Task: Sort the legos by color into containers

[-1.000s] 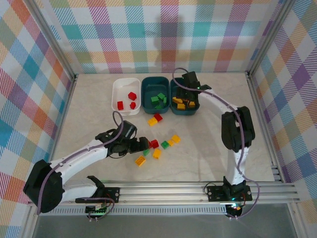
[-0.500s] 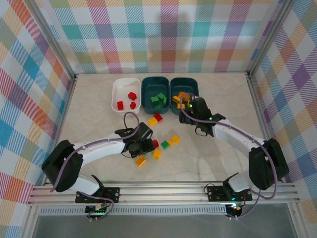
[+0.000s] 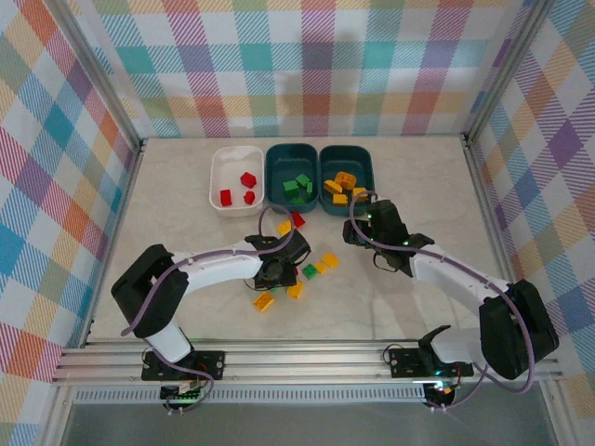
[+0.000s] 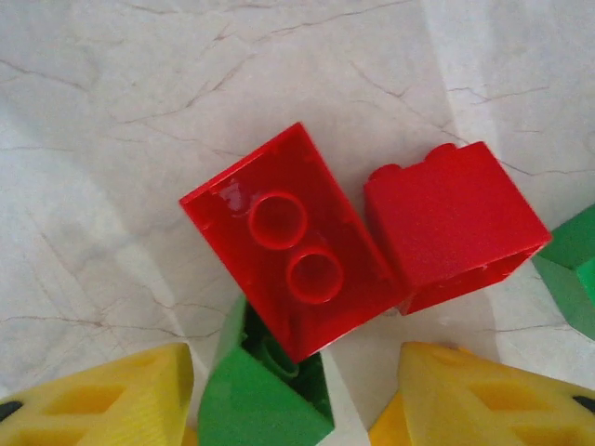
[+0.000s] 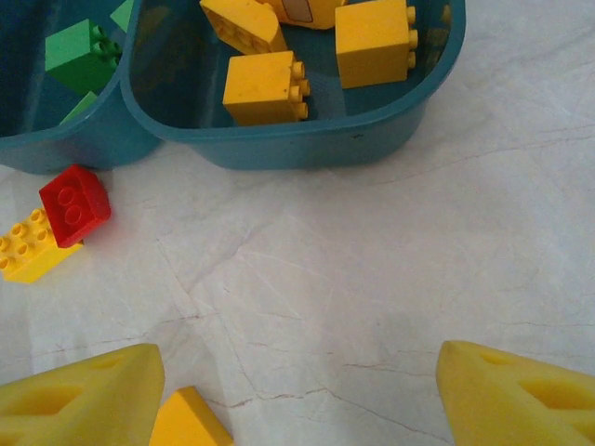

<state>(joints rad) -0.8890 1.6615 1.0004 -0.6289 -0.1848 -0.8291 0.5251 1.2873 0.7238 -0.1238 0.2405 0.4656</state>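
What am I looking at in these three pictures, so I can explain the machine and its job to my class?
Two robot arms stand bolted at the near edge of a pale marbled table. One picture looks down from above; the other two come from a camera on each wrist. At the back stand a white plastic tub holding red studded toy bricks, a dark teal tub with green bricks, and a second teal tub with yellow bricks. More bricks lie loose mid-table. The left gripper hangs open over two loose red bricks; the right gripper is open over bare table. Neither holds anything.
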